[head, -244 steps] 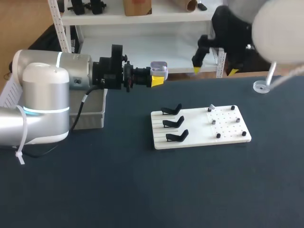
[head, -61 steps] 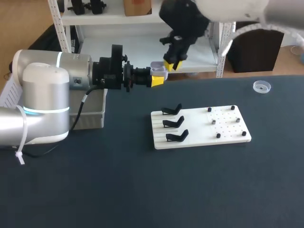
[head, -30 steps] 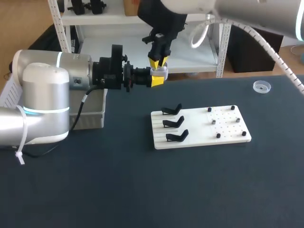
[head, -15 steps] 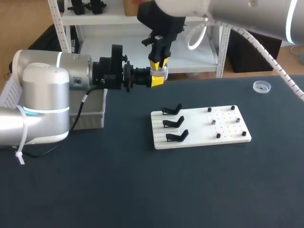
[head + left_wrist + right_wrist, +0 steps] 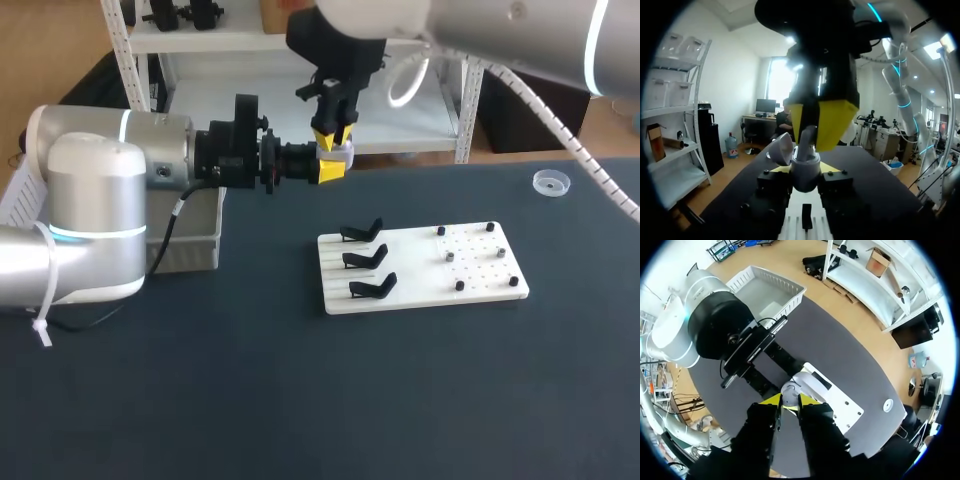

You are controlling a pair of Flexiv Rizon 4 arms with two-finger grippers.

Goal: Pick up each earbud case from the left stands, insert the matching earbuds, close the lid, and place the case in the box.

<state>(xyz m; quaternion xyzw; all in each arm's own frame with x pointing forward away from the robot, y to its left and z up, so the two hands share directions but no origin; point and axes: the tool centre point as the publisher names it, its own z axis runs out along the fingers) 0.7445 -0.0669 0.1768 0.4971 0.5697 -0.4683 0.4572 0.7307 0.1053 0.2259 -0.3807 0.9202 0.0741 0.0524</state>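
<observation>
My left gripper (image 5: 329,169) reaches out level over the table's back edge, shut on a pale earbud case (image 5: 337,153) with its lid (image 5: 782,150) open. In the left wrist view the case (image 5: 805,166) sits between my own fingers. My right gripper (image 5: 333,136) hangs straight above the case, fingers pointing down, shut on a white earbud (image 5: 807,137) whose lower end is in the case's mouth. In the right wrist view the earbud (image 5: 789,389) shows between my yellow tips (image 5: 790,402), with the case (image 5: 808,382) just ahead. The white board (image 5: 420,268) carries three black stands (image 5: 366,260), all bare.
Small black pegs (image 5: 459,285) dot the board's right half. A white basket (image 5: 192,242) stands at the left behind my left arm, also seen as the basket (image 5: 765,292) in the right wrist view. A small clear dish (image 5: 550,182) lies at the far right.
My right gripper has moved left onto the open case with the earbud. The left arm and the case have kept still.
</observation>
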